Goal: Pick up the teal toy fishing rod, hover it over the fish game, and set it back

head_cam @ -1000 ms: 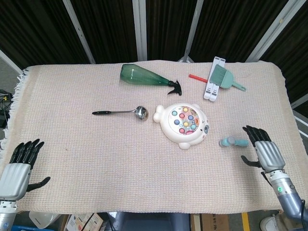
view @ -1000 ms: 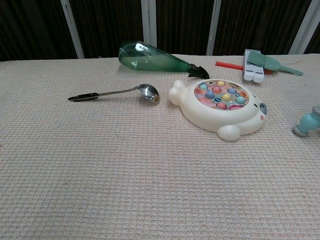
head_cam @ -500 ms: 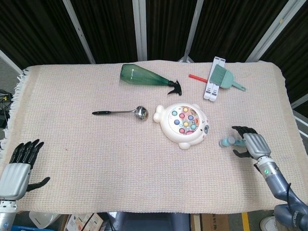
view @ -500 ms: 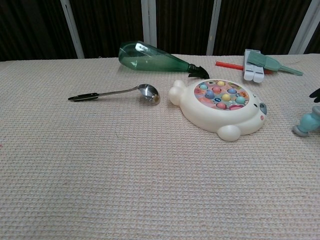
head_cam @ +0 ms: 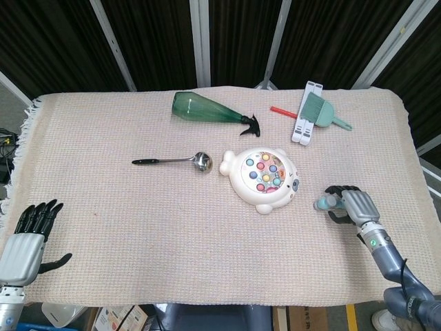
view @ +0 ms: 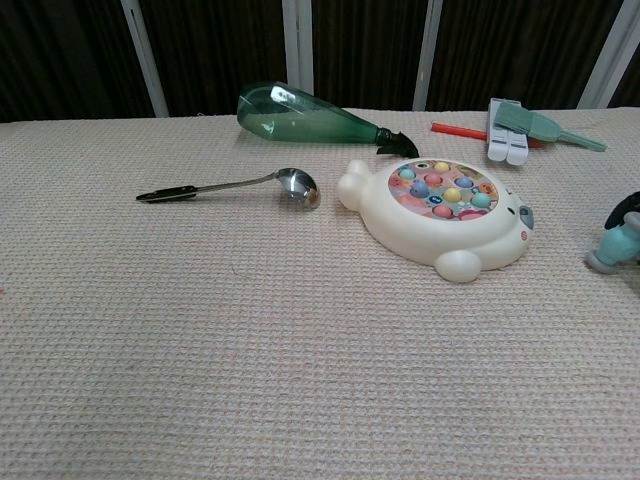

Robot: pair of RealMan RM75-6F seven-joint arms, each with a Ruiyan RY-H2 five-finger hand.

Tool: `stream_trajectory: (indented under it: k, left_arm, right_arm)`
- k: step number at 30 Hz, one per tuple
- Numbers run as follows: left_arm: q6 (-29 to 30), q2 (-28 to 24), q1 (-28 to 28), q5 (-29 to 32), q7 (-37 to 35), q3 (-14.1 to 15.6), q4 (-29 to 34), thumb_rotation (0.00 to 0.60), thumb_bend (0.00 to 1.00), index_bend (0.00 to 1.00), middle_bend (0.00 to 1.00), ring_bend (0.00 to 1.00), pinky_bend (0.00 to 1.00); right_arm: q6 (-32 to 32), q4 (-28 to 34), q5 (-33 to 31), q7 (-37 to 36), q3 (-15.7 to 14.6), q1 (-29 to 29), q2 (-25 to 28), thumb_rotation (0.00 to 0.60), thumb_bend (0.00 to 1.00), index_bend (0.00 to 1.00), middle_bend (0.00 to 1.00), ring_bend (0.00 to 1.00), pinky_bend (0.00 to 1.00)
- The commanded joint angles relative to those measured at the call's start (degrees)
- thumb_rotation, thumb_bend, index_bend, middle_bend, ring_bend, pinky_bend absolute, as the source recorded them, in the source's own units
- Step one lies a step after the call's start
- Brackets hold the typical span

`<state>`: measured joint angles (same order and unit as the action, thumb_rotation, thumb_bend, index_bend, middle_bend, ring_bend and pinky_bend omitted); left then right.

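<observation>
The teal toy fishing rod lies on the cloth right of the fish game, a white animal-shaped toy with coloured round knobs in its round top. Only the rod's grey-tipped left end shows; my right hand covers the remainder, with dark fingertips curved over the handle and not clearly closed. In the chest view the rod rests on the cloth at the right edge, with fingertips just above it. My left hand lies open at the near left corner, holding nothing.
A green spray bottle lies on its side behind the game. A metal ladle lies to its left. At the back right are a white clip, a small teal brush and a red stick. A woven cloth covers the table.
My right hand has moved left, from beside the rod to over its handle, and its fingers have curled down around it. The rod and the left hand have not moved.
</observation>
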<state>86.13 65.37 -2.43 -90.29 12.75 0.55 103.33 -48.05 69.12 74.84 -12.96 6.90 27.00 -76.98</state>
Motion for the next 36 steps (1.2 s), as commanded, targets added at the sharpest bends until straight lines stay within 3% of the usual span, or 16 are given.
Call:
stream_trajectory:
  k: [1, 21, 36]
  left_arm:
    - [-0.01, 0.04, -0.04, 0.06, 0.04, -0.04, -0.04, 0.600, 0.11, 0.00, 0.00, 0.00, 0.00]
    - [-0.55, 0.17, -0.40, 0.92, 1.27, -0.23, 0.79, 0.600, 0.11, 0.00, 0.00, 0.00, 0.00]
    - [-1.12, 0.31, -0.77, 1.71, 1.75, -0.39, 1.10, 0.600, 0.11, 0.00, 0.00, 0.00, 0.00]
  right_arm:
    - [0.34, -0.46, -0.22, -0.24, -0.06, 0.19, -0.24, 0.600, 0.41, 0.32, 0.32, 0.24, 0.20]
    - [0.73, -2.94, 0.35, -2.02, -0.94, 0.60, -1.48, 0.600, 0.52, 0.38, 0.35, 0.28, 0.20]
    - [0.63, -4.42, 0.66, -3.06, -1.32, 0.69, -2.20, 0.600, 0.56, 0.49, 0.41, 0.35, 0.21]
